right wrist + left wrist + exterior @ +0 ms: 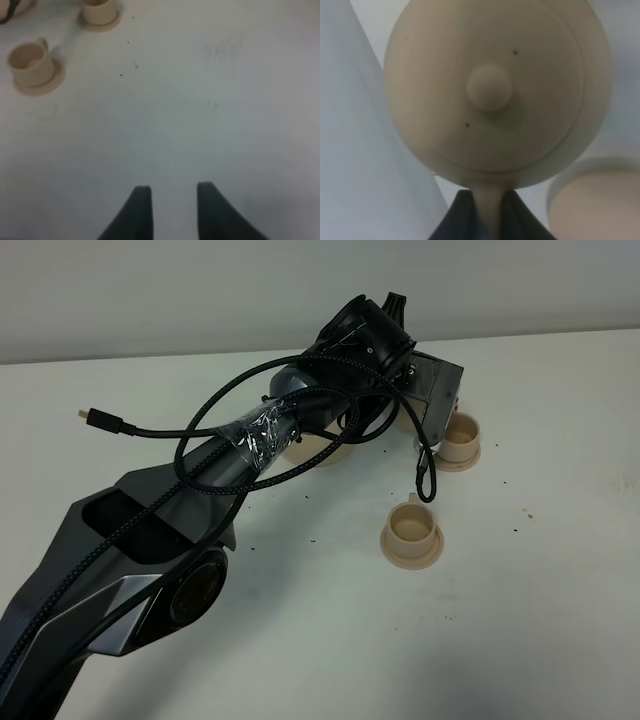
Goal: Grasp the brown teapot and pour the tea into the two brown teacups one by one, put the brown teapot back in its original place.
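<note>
You had the left gripper (489,212) clamped on the handle of the brown teapot (495,90), near the far teacup (462,435). The right gripper (170,200) hung spread and empty. Pouring looked due next: spout over that cup, tilt slowly.

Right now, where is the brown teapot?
The brown teapot fills the left wrist view, its handle clamped in the left pincer. In the high view the left arm hides it, toward the far side beside the farther teacup.

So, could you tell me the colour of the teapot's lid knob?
The knob is pale tan; left wrist view.
</note>
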Motion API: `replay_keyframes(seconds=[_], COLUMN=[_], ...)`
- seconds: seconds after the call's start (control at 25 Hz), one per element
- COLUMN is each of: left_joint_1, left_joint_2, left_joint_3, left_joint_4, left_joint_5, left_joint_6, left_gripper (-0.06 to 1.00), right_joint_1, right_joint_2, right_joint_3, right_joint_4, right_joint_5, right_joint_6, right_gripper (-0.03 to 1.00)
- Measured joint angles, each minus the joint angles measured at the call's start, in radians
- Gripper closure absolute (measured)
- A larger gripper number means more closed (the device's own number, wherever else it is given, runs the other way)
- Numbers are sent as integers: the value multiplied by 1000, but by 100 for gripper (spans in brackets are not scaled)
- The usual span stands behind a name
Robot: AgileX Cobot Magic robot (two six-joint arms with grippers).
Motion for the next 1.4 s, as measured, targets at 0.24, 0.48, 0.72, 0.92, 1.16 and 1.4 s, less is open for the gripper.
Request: replay_keyframes(seconds=[0.24, 0.48, 0.72, 0.92, 1.16, 1.4], left_joint_1=[-13, -31, -39, -39, -49, -59], left_joint_2=[0, 0, 0, 0, 0, 0], left_joint_3=[0, 0, 0, 0, 0, 0], left_joint_4=[49, 89, 121, 137, 192, 202], left_joint_5=[-2, -7, -9, -10, -10, -11], left_joint_6=[-23, -67, -79, -81, -81, -79], left_gripper=[82, 82, 82, 82, 82, 82], right_joint_1=[0, 0, 0, 0, 0, 0], right_joint_2=[0, 0, 0, 0, 0, 0], right_joint_3=[0, 0, 0, 0, 0, 0], right_joint_4=[0, 0, -1, -8, -20, -21], right_joint_5=[0, 0, 0, 0, 0, 0], right_joint_6=[0, 0, -1, -1, -1, -1], right_gripper=[73, 73, 73, 73, 73, 73])
